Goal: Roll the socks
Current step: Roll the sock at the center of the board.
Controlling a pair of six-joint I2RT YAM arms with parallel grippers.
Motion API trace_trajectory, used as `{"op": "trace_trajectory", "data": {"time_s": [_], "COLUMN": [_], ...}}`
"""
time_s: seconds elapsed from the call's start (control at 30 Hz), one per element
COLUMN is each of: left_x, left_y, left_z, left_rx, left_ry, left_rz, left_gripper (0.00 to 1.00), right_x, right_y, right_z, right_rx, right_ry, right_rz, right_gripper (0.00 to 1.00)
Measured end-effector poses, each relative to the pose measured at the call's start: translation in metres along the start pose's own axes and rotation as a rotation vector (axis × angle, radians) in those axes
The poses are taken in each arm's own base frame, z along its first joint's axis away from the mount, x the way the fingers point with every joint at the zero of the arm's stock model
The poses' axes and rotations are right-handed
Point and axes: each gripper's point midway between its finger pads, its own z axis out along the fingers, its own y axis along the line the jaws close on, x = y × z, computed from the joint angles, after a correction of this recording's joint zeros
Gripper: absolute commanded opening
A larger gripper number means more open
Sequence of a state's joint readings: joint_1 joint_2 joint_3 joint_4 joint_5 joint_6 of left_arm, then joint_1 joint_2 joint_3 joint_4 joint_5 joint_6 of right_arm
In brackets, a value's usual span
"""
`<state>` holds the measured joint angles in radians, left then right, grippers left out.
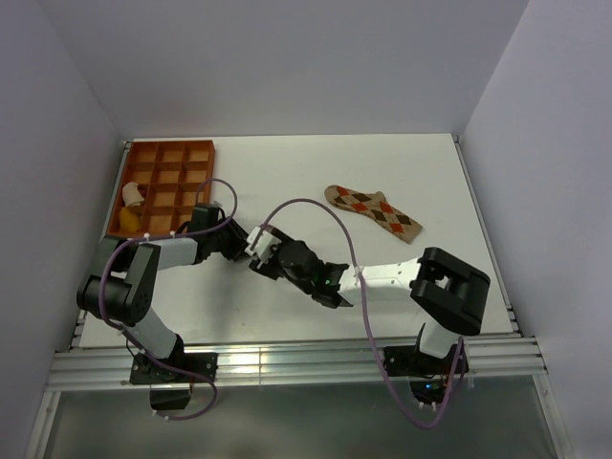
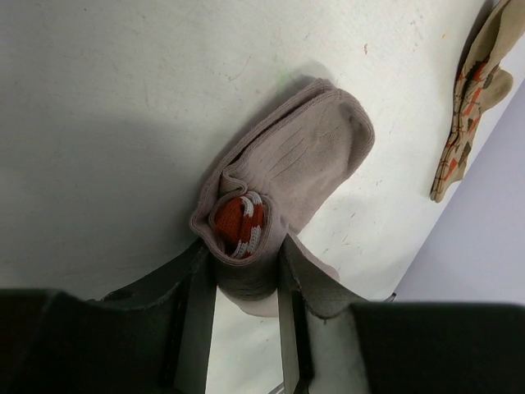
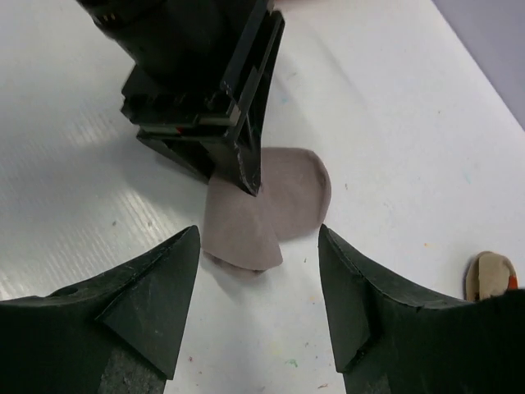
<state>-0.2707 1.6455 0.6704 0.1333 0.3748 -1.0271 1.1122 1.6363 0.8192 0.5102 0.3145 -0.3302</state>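
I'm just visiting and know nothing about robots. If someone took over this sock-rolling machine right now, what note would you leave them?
Left end effector: shut on the grey-brown sock, at the rolled end with the striped cuff tucked inside; the toe lies flat on the table.
Right end effector: open, empty, facing the same sock.
Argyle sock: flat and unrolled, further back on the right.
Done: grey-brown roll begun.
Left: finish that roll, then deal with the argyle one.

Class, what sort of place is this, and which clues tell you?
Probably a robotics lab test cell: a white table boxed in by plain panels, a left arm and right arm bolted to a metal rail, and an argyle sock lying on the table.
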Motion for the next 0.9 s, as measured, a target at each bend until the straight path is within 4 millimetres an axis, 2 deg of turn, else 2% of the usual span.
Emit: {"op": "trace_trajectory", "data": {"time_s": [0.3, 0.53, 0.8, 0.9], "left_x": [0.001, 0.002, 0.002, 0.001], "left_y": [0.002, 0.002, 0.002, 0.002], "left_z": [-0.002, -0.002, -0.002, -0.002], "left_rx": [-0.02, -0.021, -0.021, -0.023], "left_ry": [0.012, 0.014, 0.015, 0.013], "left_rz": [0.012, 0.012, 0.013, 0.013], "left_gripper": [0.0, 0.0, 0.0, 0.0], "right_x": [0.05, 0.052, 0.074, 0.074], "right_y": [0.021, 0.028, 0.041, 0.04], "right_z": [0.016, 0.028, 0.048, 0.053], "right_rx": [-0.05, -0.064, -0.079, -0.065], "right_ry": [0.13, 0.143, 0.205, 0.208], "right_rz": [-0.046, -0.052, -0.077, -0.079], "right_gripper": [0.66, 0.66, 0.67, 0.66]}}
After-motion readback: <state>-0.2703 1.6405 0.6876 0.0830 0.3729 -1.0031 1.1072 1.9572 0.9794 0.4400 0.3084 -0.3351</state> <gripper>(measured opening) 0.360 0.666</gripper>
